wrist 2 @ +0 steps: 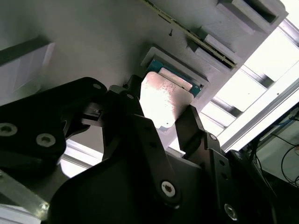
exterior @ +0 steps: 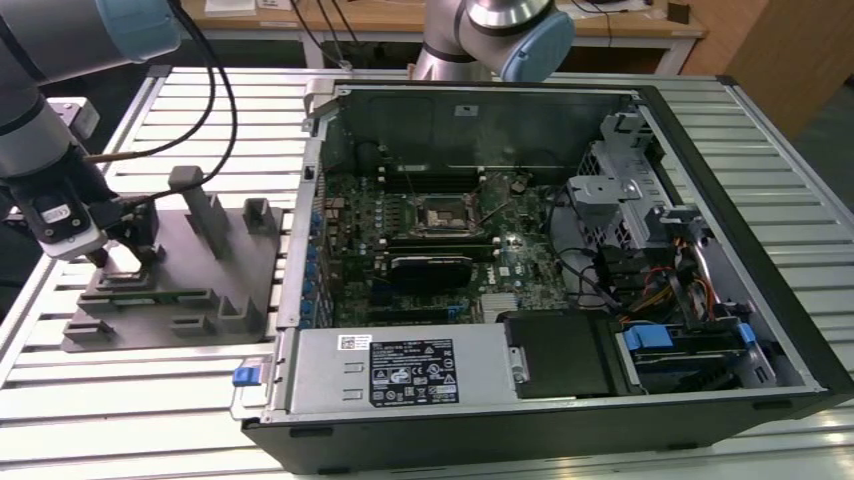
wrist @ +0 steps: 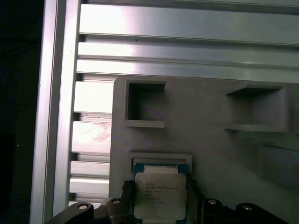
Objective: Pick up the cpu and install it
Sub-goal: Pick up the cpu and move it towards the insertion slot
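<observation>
Black gripper (exterior: 120,260) sits at the shiny, flat, square silver-grey cpu (wrist: 159,196) in a matte grey moulded tray (exterior: 200,305), exterior view's left; the cpu is clamped.

Shiny silver-grey on the cpu (wrist: 160,196), thin blue-green border around it. Matt grey across the moulded tray (exterior: 140,325). Pale ribbed silver on the table (exterior: 200,110). Black on the tool (exterior: 120,258) and computer case (exterior: 534,440); dark green on the motherboard (exterior: 527,260).
</observation>
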`<state>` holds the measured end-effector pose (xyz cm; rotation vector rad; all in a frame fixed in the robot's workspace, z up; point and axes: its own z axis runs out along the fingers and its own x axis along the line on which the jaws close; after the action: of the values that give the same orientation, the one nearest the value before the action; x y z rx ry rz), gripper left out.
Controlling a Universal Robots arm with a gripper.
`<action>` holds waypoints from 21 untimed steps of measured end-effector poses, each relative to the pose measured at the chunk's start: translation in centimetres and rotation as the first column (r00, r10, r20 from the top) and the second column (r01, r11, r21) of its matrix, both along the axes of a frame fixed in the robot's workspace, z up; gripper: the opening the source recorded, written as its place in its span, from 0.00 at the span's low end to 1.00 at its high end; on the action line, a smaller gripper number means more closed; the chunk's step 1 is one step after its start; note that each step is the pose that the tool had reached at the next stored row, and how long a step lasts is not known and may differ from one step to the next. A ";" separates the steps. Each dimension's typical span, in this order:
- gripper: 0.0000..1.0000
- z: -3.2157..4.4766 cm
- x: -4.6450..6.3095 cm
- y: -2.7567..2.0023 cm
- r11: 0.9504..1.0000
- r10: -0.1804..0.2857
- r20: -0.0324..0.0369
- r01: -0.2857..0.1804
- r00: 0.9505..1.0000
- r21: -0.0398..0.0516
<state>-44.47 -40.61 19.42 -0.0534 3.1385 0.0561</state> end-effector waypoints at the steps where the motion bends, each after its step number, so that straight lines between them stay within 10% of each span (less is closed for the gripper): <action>1: 0.54 0.06 0.0 0.00 1.000 0.000 0.000 0.000 1.000 0.000; 21: 0.54 1.50 0.0 0.00 1.000 0.000 0.000 0.000 1.000 0.000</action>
<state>-44.47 -40.61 20.92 -0.0534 3.1386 0.0564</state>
